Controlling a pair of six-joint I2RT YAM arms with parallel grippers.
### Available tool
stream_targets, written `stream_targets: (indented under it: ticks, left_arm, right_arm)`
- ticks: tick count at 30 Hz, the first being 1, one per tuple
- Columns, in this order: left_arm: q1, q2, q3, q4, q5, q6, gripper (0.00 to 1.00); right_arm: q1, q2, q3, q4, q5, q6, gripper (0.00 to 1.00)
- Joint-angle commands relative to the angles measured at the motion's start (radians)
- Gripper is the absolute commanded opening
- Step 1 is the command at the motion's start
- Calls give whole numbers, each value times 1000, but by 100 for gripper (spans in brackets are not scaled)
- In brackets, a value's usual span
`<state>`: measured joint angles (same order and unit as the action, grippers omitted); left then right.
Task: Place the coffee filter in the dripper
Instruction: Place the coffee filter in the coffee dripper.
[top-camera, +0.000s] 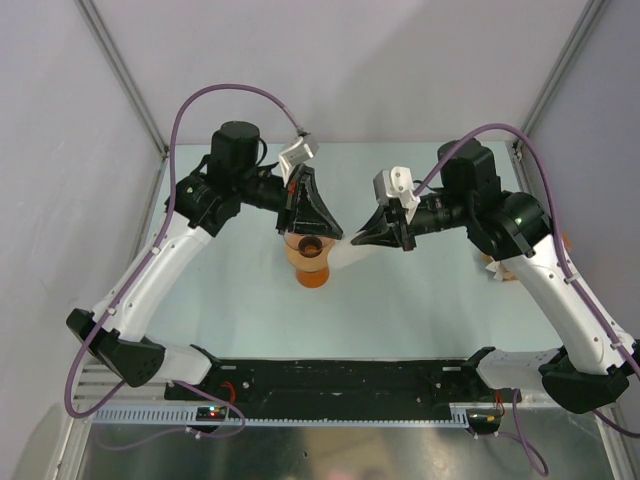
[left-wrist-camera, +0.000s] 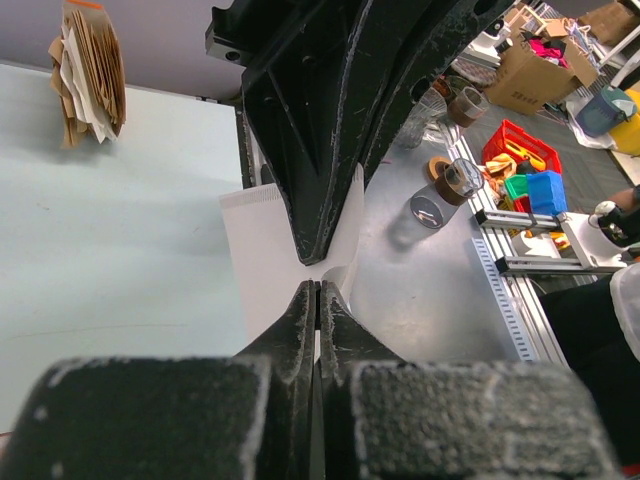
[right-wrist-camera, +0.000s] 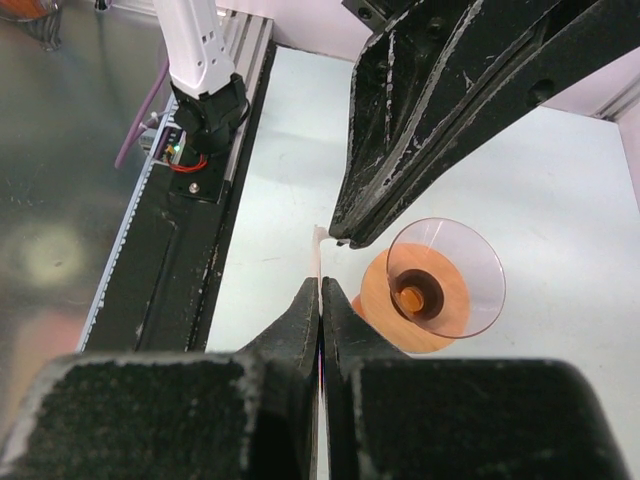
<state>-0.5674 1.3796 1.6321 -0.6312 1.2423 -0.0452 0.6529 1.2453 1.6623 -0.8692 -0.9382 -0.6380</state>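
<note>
The coffee filter (left-wrist-camera: 262, 250) is a thin white paper sheet held in the air between my two grippers. It shows edge-on in the right wrist view (right-wrist-camera: 318, 252) and faintly in the top view (top-camera: 346, 258). My left gripper (left-wrist-camera: 317, 292) is shut on one edge of it, and my right gripper (right-wrist-camera: 320, 288) is shut on it close beside the left one's tips. In the top view their tips, left (top-camera: 322, 232) and right (top-camera: 355, 240), meet just right of the dripper (top-camera: 311, 256). The dripper (right-wrist-camera: 440, 280) is a clear cone on an orange base, standing upright and empty on the table.
A tan-and-white stack of paper fans (left-wrist-camera: 90, 70) stands at the table's right side, partly hidden behind the right arm in the top view (top-camera: 493, 270). The black base rail (top-camera: 340, 385) runs along the near edge. Crates and tape rolls (left-wrist-camera: 520, 170) lie off the table.
</note>
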Motion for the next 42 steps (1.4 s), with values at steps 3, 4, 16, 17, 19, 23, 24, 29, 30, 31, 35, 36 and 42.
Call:
stream_targets:
  ticks: [3,4,16,17,19,23,24,29,30,31,35,36,42]
  left_arm:
    - [-10,-17,5,11,0,-16,0]
    - [-11,-16,6,10,-2,-17,0]
    - [-17,-1,15,10,-13,-34,0]
    - [-15,-1,13,11,-13,-33,0]
    - [-6,-6,5,11,-17,-32,0]
    - [64,-42,-32,11,-54,-19,36]
    - [98,-61,-46,11,-62,-13,53]
    - [178,-139,-88,11,-95,22,92]
    - [176,-155,-96,12,-105,32,94]
    - [172,-167,-102,12,-118,38,95]
    - [149,-177,-107,12,-132,63,87]
    - [146,-171,-107,13,-83,85,80]
    - [89,-134,-78,11,29,114,47]
  right_arm:
    - [9,7,15,82,3,59,0]
    - [11,8,13,88,4,66,0]
    - [22,22,1,141,10,133,0]
    - [22,20,0,140,9,127,0]
    - [19,9,-7,131,7,111,0]
    - [-18,-15,-19,91,-22,85,0]
    - [-24,-21,-20,72,-24,73,0]
    - [-30,-44,-44,24,-21,8,0]
    - [-29,-45,-45,22,-21,2,0]
    - [-29,-45,-46,21,-22,-3,0]
    - [-28,-33,-43,27,-32,-17,0]
    - [-25,-30,-40,28,-34,-22,0]
    - [8,-3,-22,45,-37,-35,0]
